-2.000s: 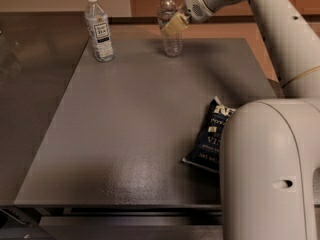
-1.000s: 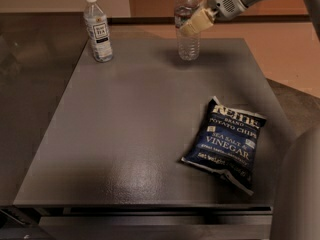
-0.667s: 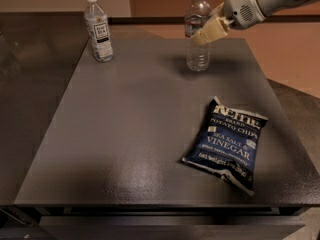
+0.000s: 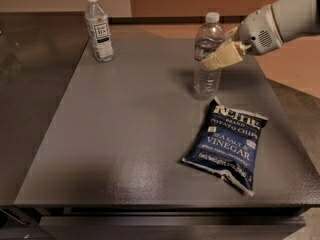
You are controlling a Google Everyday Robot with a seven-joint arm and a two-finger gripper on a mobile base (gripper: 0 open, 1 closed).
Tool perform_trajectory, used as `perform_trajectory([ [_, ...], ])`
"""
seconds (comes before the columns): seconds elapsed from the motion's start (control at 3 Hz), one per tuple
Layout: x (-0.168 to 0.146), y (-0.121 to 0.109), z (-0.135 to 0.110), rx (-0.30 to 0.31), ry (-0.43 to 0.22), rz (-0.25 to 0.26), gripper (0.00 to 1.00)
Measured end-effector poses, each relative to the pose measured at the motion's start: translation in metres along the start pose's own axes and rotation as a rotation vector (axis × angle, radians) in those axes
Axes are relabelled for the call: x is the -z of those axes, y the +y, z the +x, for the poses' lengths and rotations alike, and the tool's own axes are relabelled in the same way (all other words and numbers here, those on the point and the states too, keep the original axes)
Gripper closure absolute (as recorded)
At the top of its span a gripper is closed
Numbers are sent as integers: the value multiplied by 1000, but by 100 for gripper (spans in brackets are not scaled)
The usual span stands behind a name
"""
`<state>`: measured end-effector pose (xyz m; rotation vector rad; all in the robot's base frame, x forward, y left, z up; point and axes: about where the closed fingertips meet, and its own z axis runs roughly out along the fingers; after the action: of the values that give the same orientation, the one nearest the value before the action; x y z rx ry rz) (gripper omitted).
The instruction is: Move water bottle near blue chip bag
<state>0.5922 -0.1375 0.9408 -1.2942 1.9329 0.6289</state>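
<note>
The water bottle [image 4: 207,54], clear ribbed plastic with a white cap and a narrow dark label band, stands upright on the grey table just above the top left corner of the blue chip bag [image 4: 228,142]. The bag lies flat at the front right, white lettering facing up. My gripper [image 4: 218,56] reaches in from the right on a white arm and is shut on the water bottle at its middle, with a tan finger [image 4: 222,59] across its front.
A second bottle with a large white-and-black label [image 4: 99,27] stands at the table's back left. The grey table [image 4: 115,134] has its front edge near the bottom of the view and its right edge past the bag.
My gripper has carried the water bottle from the back of the table forward and to the right, down to the top corner of the chip bag.
</note>
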Motion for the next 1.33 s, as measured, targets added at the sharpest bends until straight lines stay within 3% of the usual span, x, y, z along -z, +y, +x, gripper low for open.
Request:
perform_trajectory([
  [0.33, -2, 13, 9, 4, -19, -46, 100],
  [0.67, -7, 24, 3, 50, -58, -94, 100],
  [1.33, -19, 35, 6, 127, -53, -130, 58],
])
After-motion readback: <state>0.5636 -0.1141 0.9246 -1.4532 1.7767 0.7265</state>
